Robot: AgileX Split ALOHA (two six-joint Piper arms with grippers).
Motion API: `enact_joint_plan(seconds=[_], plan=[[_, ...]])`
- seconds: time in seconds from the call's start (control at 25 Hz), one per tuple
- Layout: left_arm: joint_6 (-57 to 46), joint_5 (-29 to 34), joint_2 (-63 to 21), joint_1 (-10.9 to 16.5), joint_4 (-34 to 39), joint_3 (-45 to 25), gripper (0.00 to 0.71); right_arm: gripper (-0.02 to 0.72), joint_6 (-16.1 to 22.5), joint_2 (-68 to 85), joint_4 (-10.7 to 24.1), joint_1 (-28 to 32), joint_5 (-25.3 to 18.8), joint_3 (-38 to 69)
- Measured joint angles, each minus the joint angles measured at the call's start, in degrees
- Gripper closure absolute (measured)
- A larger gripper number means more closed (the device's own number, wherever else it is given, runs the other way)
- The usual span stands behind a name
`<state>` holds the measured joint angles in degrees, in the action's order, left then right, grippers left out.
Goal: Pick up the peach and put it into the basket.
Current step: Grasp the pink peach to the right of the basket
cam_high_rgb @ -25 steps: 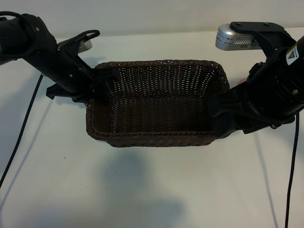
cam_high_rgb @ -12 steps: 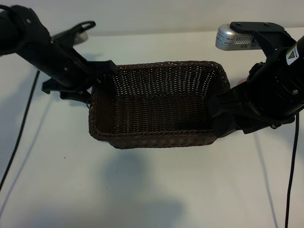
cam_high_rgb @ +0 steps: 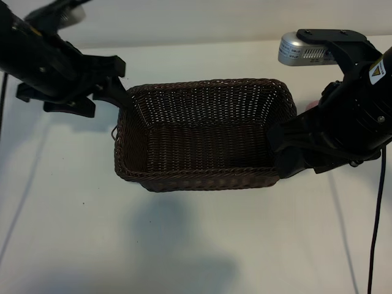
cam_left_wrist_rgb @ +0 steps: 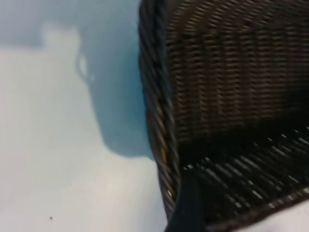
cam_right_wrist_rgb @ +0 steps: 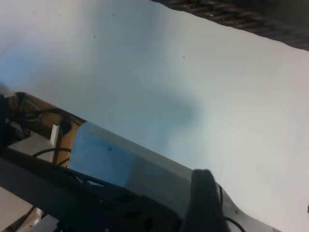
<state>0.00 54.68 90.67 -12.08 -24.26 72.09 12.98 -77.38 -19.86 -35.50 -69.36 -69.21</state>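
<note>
The dark brown woven basket (cam_high_rgb: 202, 180) sits mid-table with nothing in it; its rim (cam_left_wrist_rgb: 157, 111) fills the left wrist view. My left gripper (cam_high_rgb: 121, 82) hovers just off the basket's far left corner, fingers spread, holding nothing; one dark finger (cam_left_wrist_rgb: 189, 203) shows beside the rim. My right gripper (cam_high_rgb: 283, 150) hovers high, clear of the basket, open, with one finger (cam_right_wrist_rgb: 205, 198) over bare table. The peach is almost wholly hidden: only a pink sliver (cam_high_rgb: 312, 105) shows between the basket and the right arm.
The bulky right arm (cam_high_rgb: 355, 116) carries a silver camera housing (cam_high_rgb: 303, 49) above the basket's right end. Black cables hang at the right (cam_high_rgb: 375, 233). The white table's edge (cam_right_wrist_rgb: 145, 159) with frame and wires below it lies close to the right gripper.
The left gripper has opened, let go of the basket's left rim and drawn back up and to the left. The basket shifted slightly right. The right arm has not moved.
</note>
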Motion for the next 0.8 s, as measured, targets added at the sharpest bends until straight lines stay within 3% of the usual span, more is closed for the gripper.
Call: enact_joint_plan(seconds=[0.24,0.52,0.8], plan=[[0.0,3.1,-7.6,-0.7,-1.5,0.0,0.128,0.207,0.0,0.0,0.0,0.0,-0.1,0.0],[-2.0,3.7,-13.7,-8.6,-2.1,0.0,0.128,0.207,0.0,0.0,0.0,0.0,-0.2,0.0],[-3.4,5.1,-14.4,-9.1,-1.9,0.0,0.128,0.207,0.0,0.0,-0.1,0.0,-0.2,0.0]])
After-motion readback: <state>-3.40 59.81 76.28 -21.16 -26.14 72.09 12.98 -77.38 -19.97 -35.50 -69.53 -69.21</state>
